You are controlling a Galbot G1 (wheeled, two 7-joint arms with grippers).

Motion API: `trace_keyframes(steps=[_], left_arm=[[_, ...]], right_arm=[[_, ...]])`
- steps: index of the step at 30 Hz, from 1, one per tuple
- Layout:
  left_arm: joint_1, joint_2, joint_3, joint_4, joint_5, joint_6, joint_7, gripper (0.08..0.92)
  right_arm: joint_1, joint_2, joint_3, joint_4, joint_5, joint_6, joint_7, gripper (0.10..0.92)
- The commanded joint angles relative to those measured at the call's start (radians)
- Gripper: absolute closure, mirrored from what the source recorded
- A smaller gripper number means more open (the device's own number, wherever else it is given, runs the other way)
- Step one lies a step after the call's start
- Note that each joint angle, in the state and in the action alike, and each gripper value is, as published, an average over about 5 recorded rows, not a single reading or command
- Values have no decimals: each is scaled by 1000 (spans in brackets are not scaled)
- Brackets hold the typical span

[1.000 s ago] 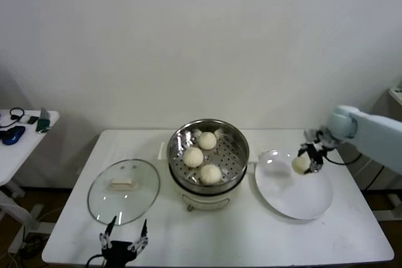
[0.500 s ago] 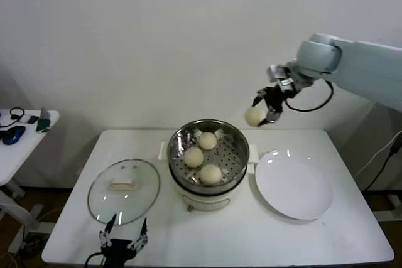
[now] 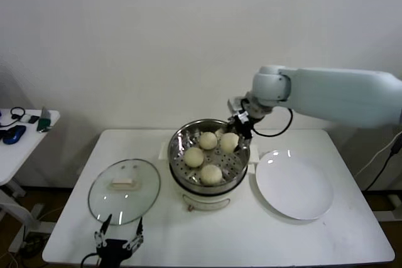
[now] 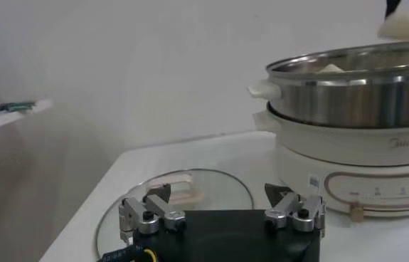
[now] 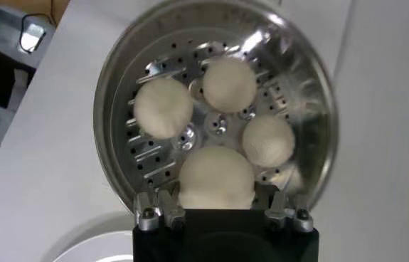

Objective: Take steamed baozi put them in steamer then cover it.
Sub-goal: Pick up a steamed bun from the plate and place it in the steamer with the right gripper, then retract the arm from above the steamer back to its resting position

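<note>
The steamer (image 3: 178, 169) stands mid-table, a shiny pot on a white base. Three baozi (image 3: 207, 140) (image 3: 193, 156) (image 3: 211, 174) lie on its perforated floor. My right gripper (image 3: 235, 135) is over the pot's right rear, shut on a fourth baozi (image 3: 229, 142) that hangs at about rim height. The right wrist view shows that held baozi (image 5: 217, 176) between the right gripper's (image 5: 217, 199) fingers, above the steamer (image 5: 112, 85). The cover (image 3: 124, 189), a glass lid, lies flat left of the steamer. My left gripper (image 3: 118, 236) waits open at the table's front edge, just short of the cover (image 4: 204, 181).
A white plate (image 3: 294, 184) lies to the right of the steamer. A small side table (image 3: 25, 131) with a few gadgets stands off to the far left. The wall runs close behind the main table.
My right arm lifted the baozi off the white plate, swung it up and leftward, then lowered it over the steamer. The left gripper has barely shifted.
</note>
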Motion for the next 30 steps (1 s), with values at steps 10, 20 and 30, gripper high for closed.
trace_keyframes(steps=[10,20,30], left_arm=[[-4,-5,-3,4,-1,2,0,177],[1,-2,0,-9,3,5,0,177],[-2,0,3,-13,30,9,0,177]], right_arm=[[-178,60,41,-116,-67,-17,28,319],[-104,43,84,-139,39,36,-32,206],[-20,-118,367,-111,404,-126,172,202]])
